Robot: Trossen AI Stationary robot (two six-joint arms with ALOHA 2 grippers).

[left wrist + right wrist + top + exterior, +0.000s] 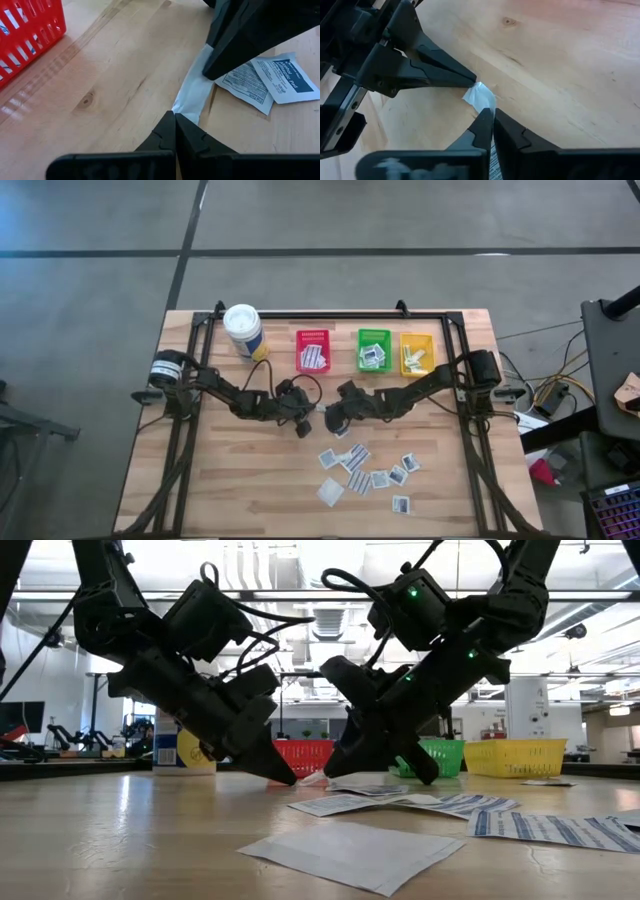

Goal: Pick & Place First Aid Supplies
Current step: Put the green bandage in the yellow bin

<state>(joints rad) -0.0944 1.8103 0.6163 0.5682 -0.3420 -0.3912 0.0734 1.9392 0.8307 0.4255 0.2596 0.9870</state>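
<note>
Both grippers meet at the table's middle over one small white first aid packet (196, 85). My left gripper (303, 429) is shut on one end of it, and my right gripper (334, 426) is shut on the opposite end. The packet spans the short gap between them, low over the wood (314, 778). Whether it is clear of the table I cannot tell. Two printed packets (267, 80) lie flat just on the near side of it. Several more packets (368, 470) lie spread on the table's near right. My left gripper pinches the packet's near corner (176, 106) between its fingertips. The fingers slant down from the table's left. My right gripper pinches the packet's other end (485, 102) between its shut fingers, slanting down from the table's right. The packet bends slightly between the two holds.
Along the far edge stand a white canister (243, 330) and a red bin (312, 350), a green bin (374, 350) and a yellow bin (416, 352), each with packets inside. A large white packet (350, 852) lies close to the near edge.
</note>
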